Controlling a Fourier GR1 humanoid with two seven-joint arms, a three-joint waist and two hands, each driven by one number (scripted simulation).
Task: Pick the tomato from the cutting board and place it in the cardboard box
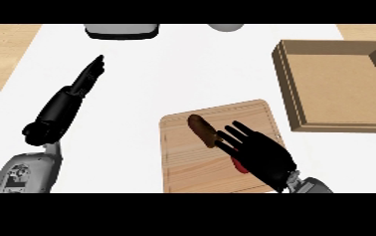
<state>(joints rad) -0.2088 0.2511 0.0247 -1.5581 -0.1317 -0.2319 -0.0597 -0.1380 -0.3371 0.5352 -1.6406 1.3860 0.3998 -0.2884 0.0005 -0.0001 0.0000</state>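
A wooden cutting board (183, 165) lies at the lower middle of the white counter. My right hand (260, 153) is over the board's right half, open, with its fingers stretched toward the upper left. Only a red sliver of the tomato (239, 163) shows at the hand's left edge; the rest is hidden under the palm. I cannot tell whether the hand touches it. The cardboard box (330, 85) stands open to the right, beyond the board's far right corner. My left hand (86, 78) rests open at the left, fingers pointing away.
A brown elongated food item (200, 128) lies on the board just in front of my right hand's fingertips. A grey appliance (121, 31) and a white rounded object (226, 27) sit at the counter's far edge. Wood flooring shows at both far corners.
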